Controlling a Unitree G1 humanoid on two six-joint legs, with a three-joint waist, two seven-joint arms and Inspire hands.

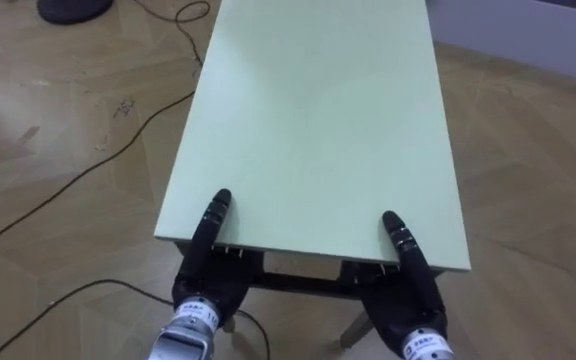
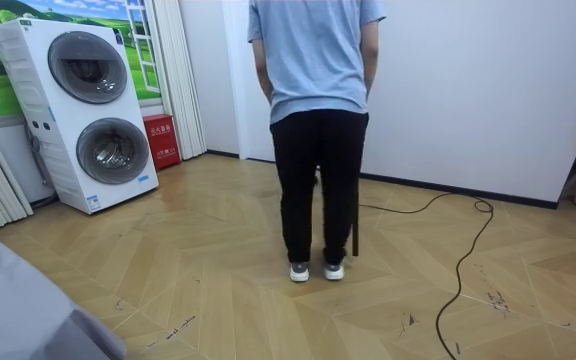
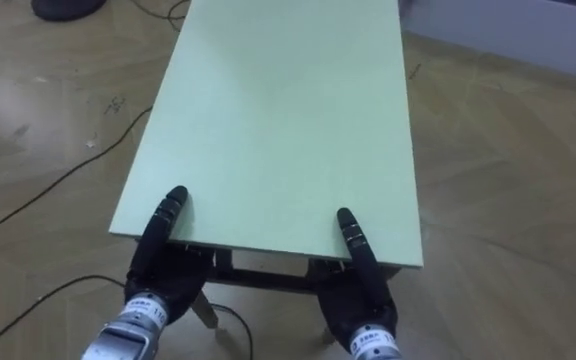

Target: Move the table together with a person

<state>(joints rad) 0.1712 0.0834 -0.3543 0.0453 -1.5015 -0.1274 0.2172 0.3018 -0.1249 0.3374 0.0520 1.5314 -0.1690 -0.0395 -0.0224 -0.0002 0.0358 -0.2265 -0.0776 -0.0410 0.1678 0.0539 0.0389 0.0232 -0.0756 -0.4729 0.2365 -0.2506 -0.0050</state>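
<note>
A pale green table [image 1: 318,120] stretches away from me, its near edge just in front of my body. My left hand [image 1: 208,280] clamps that edge at the left, thumb flat on top and palm below. My right hand [image 1: 408,300] clamps it the same way at the right. The table's far end runs out of the top of the eye views. In the room view a person [image 2: 318,130] in a light blue shirt and black trousers stands with their back to the camera. Their hands are hidden in front of them, and a dark table leg [image 2: 356,215] shows beside their legs.
Dark cables [image 1: 68,185] lie on the wooden floor left of the table, and a dark round base [image 1: 73,10] sits at the far left. The room view has stacked washing machines [image 2: 93,110], a red box [image 2: 160,140] and a floor cable [image 2: 468,250].
</note>
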